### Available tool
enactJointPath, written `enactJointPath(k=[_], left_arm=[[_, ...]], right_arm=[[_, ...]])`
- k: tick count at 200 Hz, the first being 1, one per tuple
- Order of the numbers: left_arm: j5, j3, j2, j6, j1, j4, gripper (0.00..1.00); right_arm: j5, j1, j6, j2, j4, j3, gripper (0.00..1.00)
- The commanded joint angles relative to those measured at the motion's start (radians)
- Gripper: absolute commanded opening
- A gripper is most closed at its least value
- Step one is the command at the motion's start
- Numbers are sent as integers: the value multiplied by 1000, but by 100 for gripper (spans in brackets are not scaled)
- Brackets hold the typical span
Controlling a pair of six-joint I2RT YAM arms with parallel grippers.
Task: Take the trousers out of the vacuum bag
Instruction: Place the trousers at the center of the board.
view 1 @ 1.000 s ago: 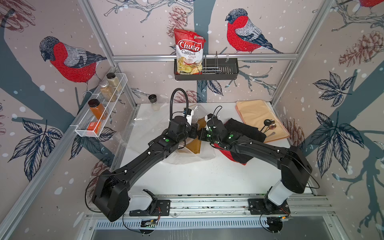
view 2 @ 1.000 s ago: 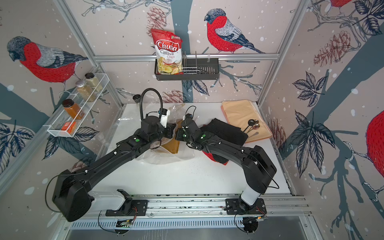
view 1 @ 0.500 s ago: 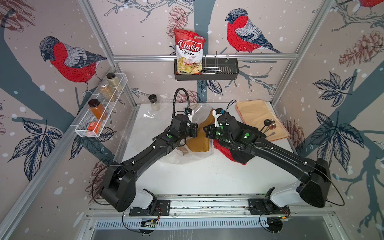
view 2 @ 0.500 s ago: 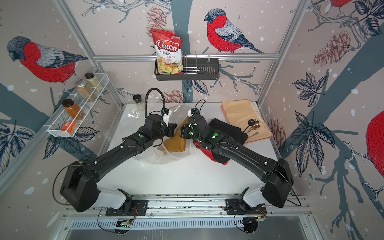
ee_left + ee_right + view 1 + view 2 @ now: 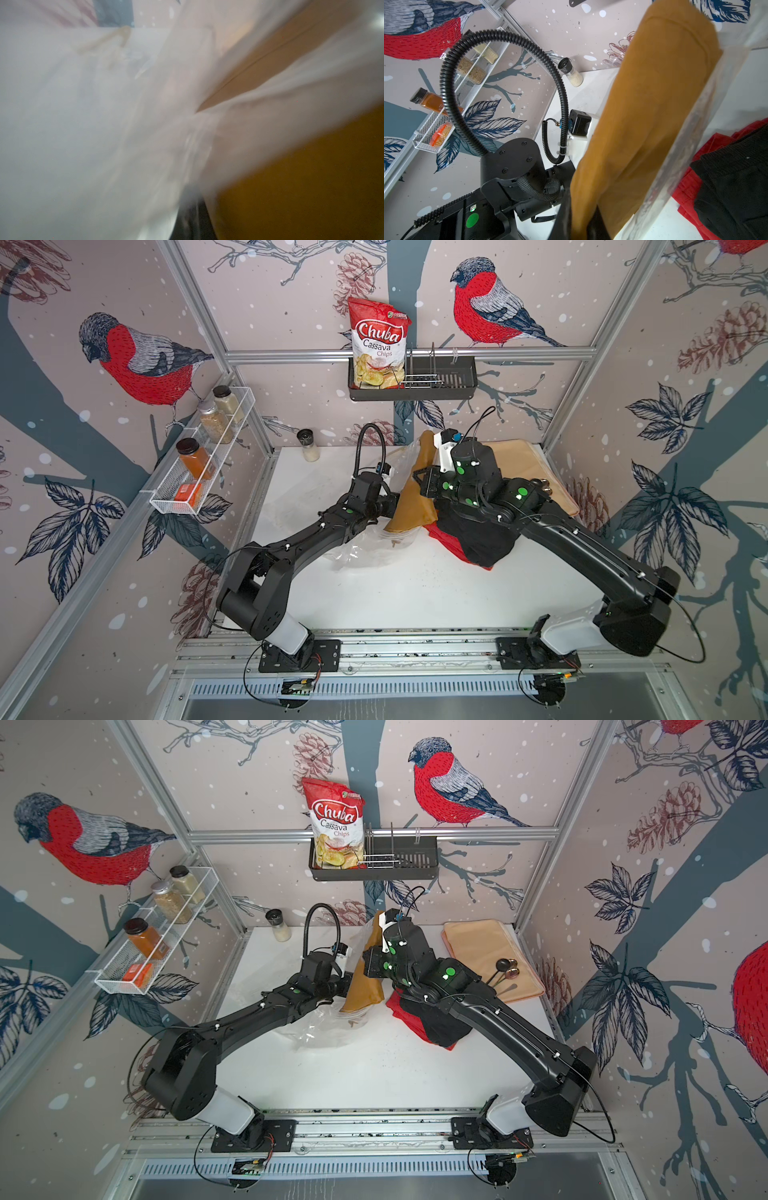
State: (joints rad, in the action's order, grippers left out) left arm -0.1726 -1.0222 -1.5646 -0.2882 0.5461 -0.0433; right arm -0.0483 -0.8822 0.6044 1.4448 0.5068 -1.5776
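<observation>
White worktop (image 5: 415, 597), mustard-brown trousers (image 5: 415, 497), bright red trousers (image 5: 442, 536), black trousers (image 5: 482, 539), clear vacuum bag (image 5: 361, 549), peach mat (image 5: 482, 944), red-and-white chips bag (image 5: 378, 344), wallpaper (image 5: 291, 302) patterned with red-breasted birds and dark leaves.

I count three trousers: one mustard pair (image 5: 415, 502), one red pair (image 5: 401, 1011), one black pair (image 5: 482, 539). One vacuum bag (image 5: 365, 549), one chips bag (image 5: 378, 344), one peach mat (image 5: 478, 944), two spoons (image 5: 503, 965), four spice jars (image 5: 193, 456).
</observation>
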Motion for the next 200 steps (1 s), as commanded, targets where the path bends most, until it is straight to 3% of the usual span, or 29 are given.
enactJointPath(k=[1, 49, 98, 200], left_arm=[[-83, -9, 0, 6, 0, -35, 0], [-134, -74, -55, 21, 0, -27, 0], [-111, -49, -92, -6, 2, -13, 0], [178, 144, 75, -22, 1, 167, 0]], right_arm=[[77, -3, -38, -4, -199, 13, 0], [189, -17, -69, -20, -240, 11, 0], [107, -23, -102, -33, -207, -57, 0], [213, 266, -87, 139, -57, -465, 0]])
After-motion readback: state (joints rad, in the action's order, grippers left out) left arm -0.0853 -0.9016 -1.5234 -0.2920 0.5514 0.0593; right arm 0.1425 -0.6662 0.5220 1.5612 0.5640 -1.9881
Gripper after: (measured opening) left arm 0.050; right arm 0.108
